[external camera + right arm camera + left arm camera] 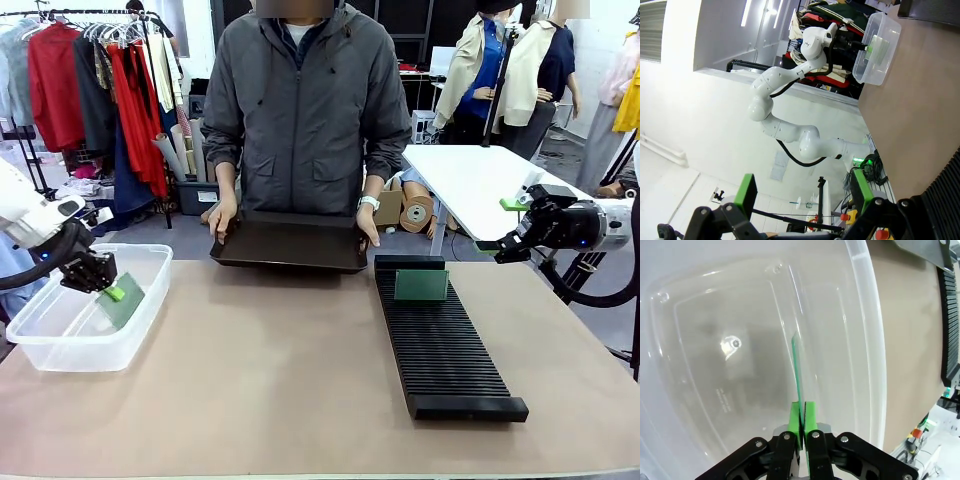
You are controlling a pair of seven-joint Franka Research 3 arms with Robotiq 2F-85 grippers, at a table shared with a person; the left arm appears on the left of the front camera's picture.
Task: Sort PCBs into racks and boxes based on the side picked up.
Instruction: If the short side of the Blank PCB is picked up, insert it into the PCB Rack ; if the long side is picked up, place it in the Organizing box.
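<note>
Thin green PCB (797,371) — edge-on

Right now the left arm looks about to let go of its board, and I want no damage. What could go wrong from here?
1. The left gripper pinches the PCB by one edge, tilted inside the clear tub; released from there, it could land on a corner.
2. Pulling out, the gripper could catch the tub's rim and shift it.
3. The second PCB stands upright in the rack, near the person's hand on the tray; a bump may tip it.
</note>
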